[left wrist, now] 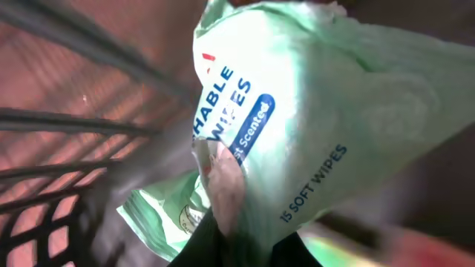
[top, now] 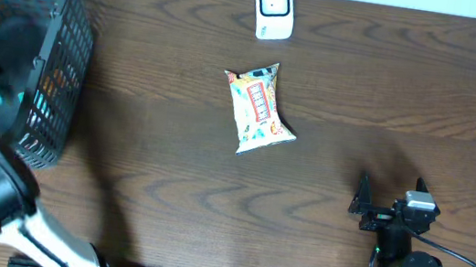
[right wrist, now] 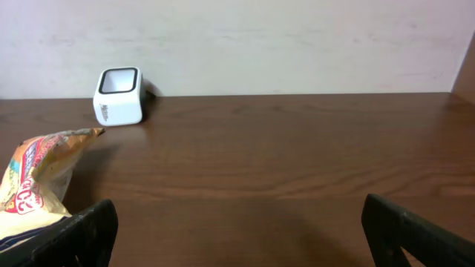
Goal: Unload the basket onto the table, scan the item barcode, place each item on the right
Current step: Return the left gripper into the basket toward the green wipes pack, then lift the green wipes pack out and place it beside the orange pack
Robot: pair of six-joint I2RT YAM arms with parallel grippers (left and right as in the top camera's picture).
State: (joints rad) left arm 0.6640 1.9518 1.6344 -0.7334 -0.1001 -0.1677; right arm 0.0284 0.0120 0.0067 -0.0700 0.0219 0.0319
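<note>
Left tool inside the basket, pinching a green wipes pack. Right tool spread wide, low over the desk. Snack bag lies near the white scanner.

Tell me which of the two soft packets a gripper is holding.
The green wipes pack, pinched by the left gripper in the basket; the orange snack bag lies free on the table.

I see my right gripper gaping wide over the table, 1 snack bag at left, white scanner beyond it.
</note>
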